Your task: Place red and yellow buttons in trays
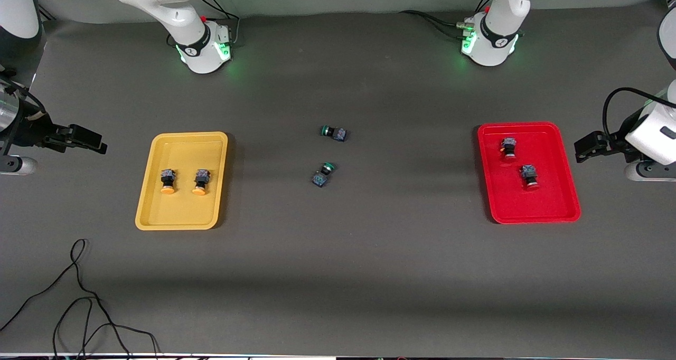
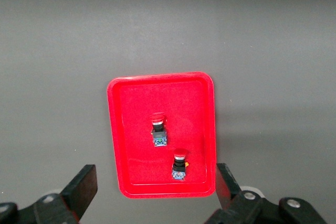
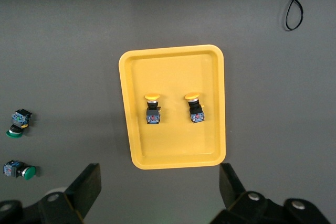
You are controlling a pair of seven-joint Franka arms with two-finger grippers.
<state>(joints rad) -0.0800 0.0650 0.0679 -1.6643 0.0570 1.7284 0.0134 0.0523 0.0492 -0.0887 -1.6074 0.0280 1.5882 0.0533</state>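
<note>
**both grippers empty and wide, all four buttons already in trays**

the left gripper (image 2: 155, 192) hangs high at the left arm's end of the table, just outside the red tray (image 1: 560, 212), its fingers spread wide with nothing between them. the right gripper (image 3: 160, 190) does the same at the right arm's end, up beside the yellow tray (image 1: 148, 217), fingers also spread and empty.

the two red buttons (image 1: 509, 148) (image 1: 529, 176) lie inside the red tray, near each other but apart, one nearer the front camera than the other. the two yellow buttons (image 1: 168, 181) (image 1: 200, 182) lie side by side in the yellow tray, not touching, caps turned toward the front camera. each tray holds only its own colour.

two green-capped switches (image 1: 334, 133) (image 1: 322, 173) lie on the bare table (image 1: 338, 275) between the trays, well apart from both. they are not part of the job.

by my reading the sorting step is finished: no red or yellow cap is left on the table. the next move calls for little, likely just pulling both arms clear and leaving the green pair alone. if any check is wanted, it is that each button sits flat within the rim, and that looks true here.
</note>
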